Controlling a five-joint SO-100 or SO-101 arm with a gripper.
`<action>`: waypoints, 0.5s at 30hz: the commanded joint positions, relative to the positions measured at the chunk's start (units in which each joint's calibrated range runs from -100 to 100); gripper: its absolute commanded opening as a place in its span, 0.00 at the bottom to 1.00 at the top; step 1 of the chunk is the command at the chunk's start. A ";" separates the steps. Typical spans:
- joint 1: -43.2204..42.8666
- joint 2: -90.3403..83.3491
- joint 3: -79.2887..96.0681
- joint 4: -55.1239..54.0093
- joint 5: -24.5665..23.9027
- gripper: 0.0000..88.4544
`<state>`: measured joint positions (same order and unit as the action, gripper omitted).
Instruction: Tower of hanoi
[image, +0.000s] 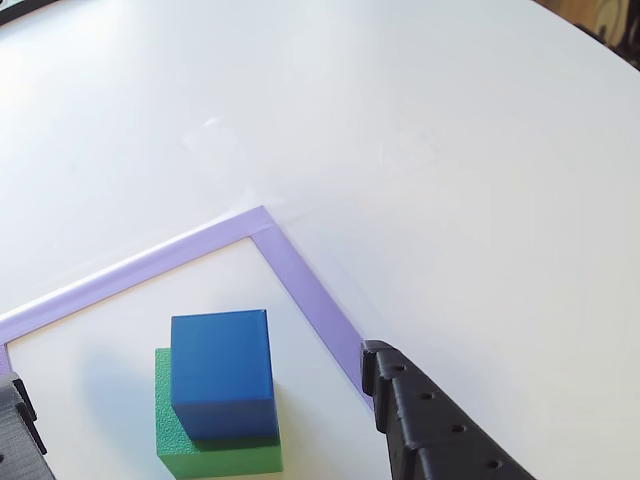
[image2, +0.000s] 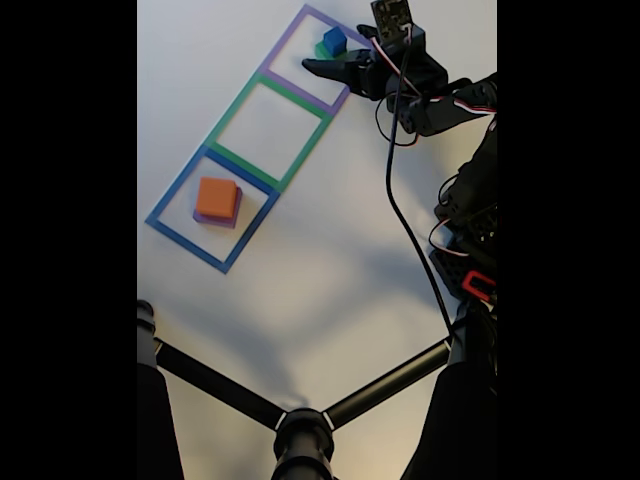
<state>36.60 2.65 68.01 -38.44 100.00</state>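
On a white table (image2: 330, 260), a blue cube (image: 222, 372) sits atop a larger green cube (image: 215, 455) inside a square outlined in purple tape (image: 305, 290), the farthest of three taped squares in the fixed view. Next comes a green-taped square (image2: 268, 122), then a blue-taped square (image2: 212, 208), nearest the camera, holding an orange cube (image2: 216, 198) stacked on a purple cube (image2: 222, 220). Just right of the blue-and-green stack in the fixed view, the black gripper (image2: 330, 62) hovers with its fingers spread wide apart, holding nothing; in the other view one finger (image: 430, 420) lies across the purple tape.
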 joint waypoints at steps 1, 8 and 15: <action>-1.64 0.40 -3.36 -1.67 0.00 0.39; -2.86 0.40 -2.91 -1.34 0.00 0.27; -3.77 0.72 -2.82 -1.43 0.00 0.25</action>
<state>33.40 3.99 66.29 -38.68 100.00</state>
